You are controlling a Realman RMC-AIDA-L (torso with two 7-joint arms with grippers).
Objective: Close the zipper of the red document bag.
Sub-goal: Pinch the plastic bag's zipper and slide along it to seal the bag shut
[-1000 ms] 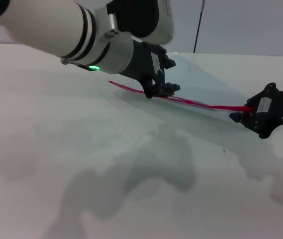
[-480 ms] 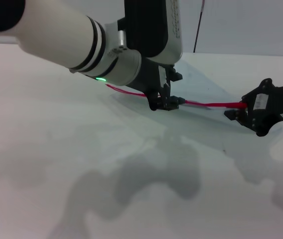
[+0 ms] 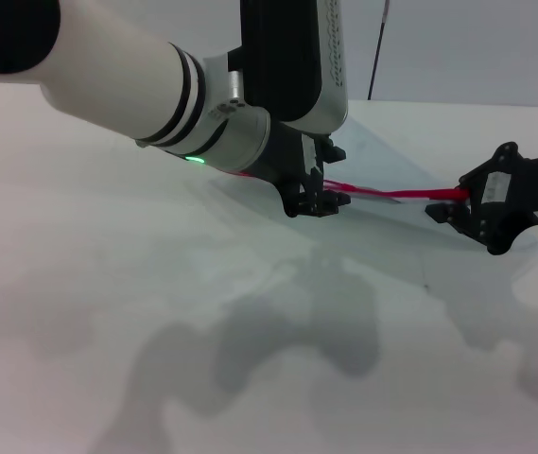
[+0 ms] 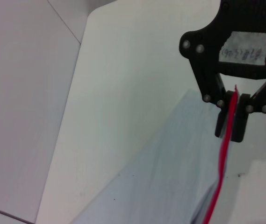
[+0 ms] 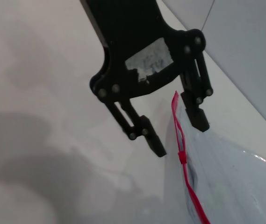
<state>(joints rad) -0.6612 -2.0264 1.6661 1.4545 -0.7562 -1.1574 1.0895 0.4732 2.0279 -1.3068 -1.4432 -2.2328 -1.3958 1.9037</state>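
The red document bag has its zipper edge held up off the white table, a pale translucent pouch. The zipper is a red strip along its near edge, held only by my right gripper. My left gripper is low over the strip near its middle. In the right wrist view this left gripper is open, its fingers on either side of the zipper, with a small slider just short of them. My right gripper is shut on the strip's right end, and the left wrist view shows this right gripper pinching the zipper.
The white table spreads wide in front of the bag, with the arms' shadows on it. A thin dark rod stands at the back by the wall. The table's far edge lies beyond the bag.
My left gripper has moved right and lower along the zipper, and its arm now hides the strip's left part. The right gripper has shifted slightly left and up, still holding the strip's end.
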